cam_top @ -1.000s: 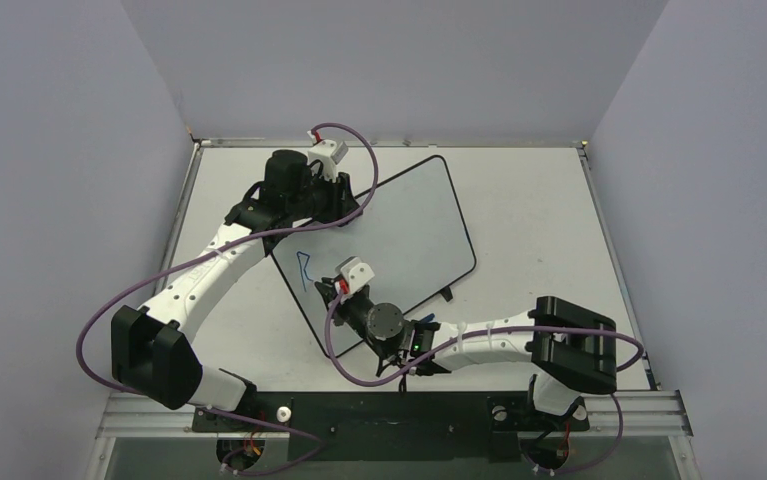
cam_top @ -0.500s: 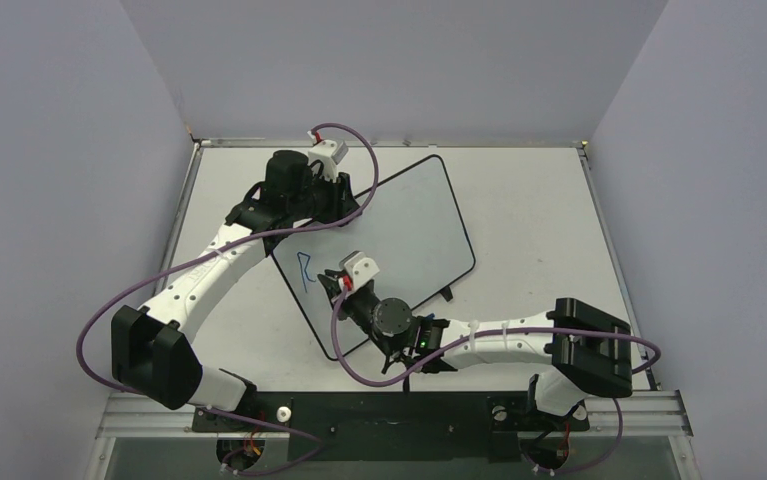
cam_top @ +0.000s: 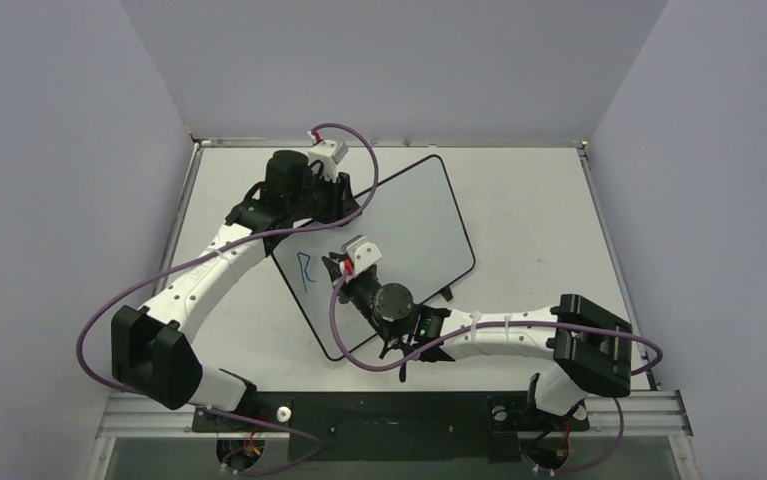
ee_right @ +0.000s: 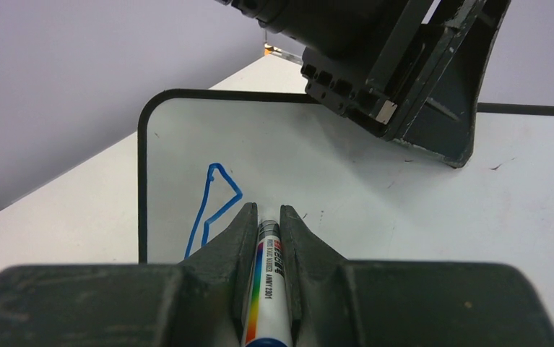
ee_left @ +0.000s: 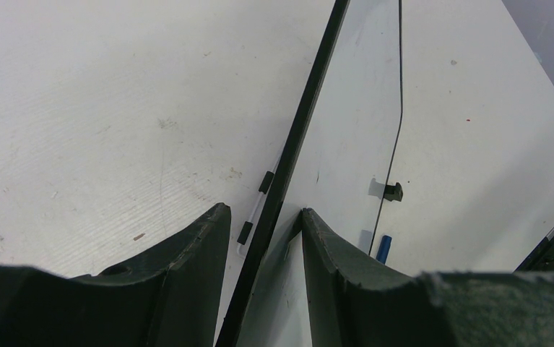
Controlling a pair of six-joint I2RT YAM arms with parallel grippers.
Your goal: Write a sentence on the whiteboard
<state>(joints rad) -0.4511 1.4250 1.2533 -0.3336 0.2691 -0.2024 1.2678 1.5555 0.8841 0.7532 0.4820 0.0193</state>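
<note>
The whiteboard (cam_top: 399, 220) stands tilted on the table, with rounded corners and a thin black frame. My left gripper (cam_top: 351, 205) is shut on its upper left edge; in the left wrist view the frame (ee_left: 310, 108) runs between my fingers (ee_left: 262, 210). Of the sentence, only a blue "R" (cam_top: 305, 270) shows near the board's left end. My right gripper (cam_top: 346, 266) is shut on a white marker (ee_right: 266, 282) with a rainbow stripe, its tip hidden against the board (ee_right: 317, 159) just right of the blue strokes (ee_right: 212, 202).
A blue marker cap (ee_left: 383, 248) lies on the table in front of the board, near a black foot (ee_left: 393, 191). That foot also shows in the top view (cam_top: 447, 293). The left gripper's black body (ee_right: 418, 94) hangs over the board's far edge. Grey walls enclose the table.
My right gripper has moved up and a little right along the board with the marker. The blue stroke has grown from an open angled line into an "R". The left arm has not moved.
</note>
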